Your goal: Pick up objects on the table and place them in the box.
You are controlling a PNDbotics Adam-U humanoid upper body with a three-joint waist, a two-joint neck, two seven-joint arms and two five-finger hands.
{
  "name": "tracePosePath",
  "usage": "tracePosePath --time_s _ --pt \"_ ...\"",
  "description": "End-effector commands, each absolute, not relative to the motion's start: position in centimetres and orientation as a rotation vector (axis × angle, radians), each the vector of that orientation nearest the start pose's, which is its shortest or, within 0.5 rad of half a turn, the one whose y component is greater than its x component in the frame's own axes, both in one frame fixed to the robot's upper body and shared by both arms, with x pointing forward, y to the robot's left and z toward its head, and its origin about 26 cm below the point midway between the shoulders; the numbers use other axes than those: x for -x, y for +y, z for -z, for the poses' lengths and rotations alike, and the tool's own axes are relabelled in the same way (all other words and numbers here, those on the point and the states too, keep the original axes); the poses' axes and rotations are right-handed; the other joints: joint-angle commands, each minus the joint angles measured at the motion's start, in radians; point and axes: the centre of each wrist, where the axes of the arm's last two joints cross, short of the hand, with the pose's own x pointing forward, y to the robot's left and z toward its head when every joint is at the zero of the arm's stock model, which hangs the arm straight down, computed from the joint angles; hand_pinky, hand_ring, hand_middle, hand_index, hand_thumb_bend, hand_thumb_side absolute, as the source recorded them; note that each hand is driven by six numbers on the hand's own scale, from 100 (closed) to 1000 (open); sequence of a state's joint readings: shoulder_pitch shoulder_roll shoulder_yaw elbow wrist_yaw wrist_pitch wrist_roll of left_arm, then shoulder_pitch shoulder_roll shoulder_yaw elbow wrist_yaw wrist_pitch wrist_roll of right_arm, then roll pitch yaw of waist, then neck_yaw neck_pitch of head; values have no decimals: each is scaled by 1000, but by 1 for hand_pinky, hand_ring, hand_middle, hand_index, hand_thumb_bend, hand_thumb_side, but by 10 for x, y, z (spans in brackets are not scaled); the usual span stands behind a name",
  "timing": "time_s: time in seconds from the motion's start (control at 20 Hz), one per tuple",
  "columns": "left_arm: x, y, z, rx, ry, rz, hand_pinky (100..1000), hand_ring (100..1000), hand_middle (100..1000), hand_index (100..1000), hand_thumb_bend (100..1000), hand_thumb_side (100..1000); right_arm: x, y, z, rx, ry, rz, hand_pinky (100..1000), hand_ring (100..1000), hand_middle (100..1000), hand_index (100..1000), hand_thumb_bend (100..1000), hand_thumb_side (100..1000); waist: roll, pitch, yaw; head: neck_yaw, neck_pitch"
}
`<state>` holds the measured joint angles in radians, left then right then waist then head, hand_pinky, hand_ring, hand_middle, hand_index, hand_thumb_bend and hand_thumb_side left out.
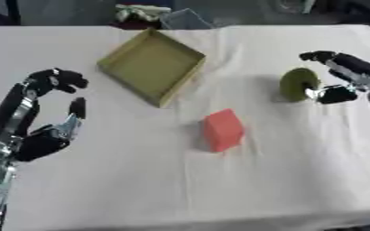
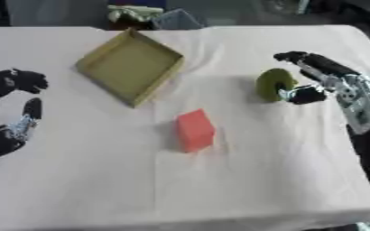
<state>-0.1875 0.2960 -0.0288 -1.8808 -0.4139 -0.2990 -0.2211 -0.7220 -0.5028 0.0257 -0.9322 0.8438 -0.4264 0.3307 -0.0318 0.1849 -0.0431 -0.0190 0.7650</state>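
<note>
Right eye view shows the right robot hand (image 2: 318, 83) open around the green round object (image 2: 273, 84), seemingly light and rigid, on the table (image 2: 243, 189); the left robot hand (image 1: 50, 117) idles, half-curled and empty.

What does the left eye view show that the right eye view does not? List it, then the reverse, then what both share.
Only the left eye view shows the left hand whole, with its forearm running down the view's left edge. Only the right eye view shows more of the right arm below the right hand. Both show the box, holding nothing, the red block on the cloth, and the green object at the right hand's fingers.
</note>
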Motion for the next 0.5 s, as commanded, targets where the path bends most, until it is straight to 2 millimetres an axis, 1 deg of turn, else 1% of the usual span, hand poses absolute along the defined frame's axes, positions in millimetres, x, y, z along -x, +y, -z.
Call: tracePosePath --time_s 0.05,0.5 --pt "-302 267 -145 -409 -2197 957 678 800 625 749 107 551 -447 -363 -136 787 -1412 -1504 935 952 918 1000 100 374 2 -15 -1 -1 5" --pt "-302 267 -145 -404 -2199 961 679 801 626 749 107 551 -452 -361 -130 831 -1333 -1548 932 951 930 1000 100 381 4 -15 0 -2 5"
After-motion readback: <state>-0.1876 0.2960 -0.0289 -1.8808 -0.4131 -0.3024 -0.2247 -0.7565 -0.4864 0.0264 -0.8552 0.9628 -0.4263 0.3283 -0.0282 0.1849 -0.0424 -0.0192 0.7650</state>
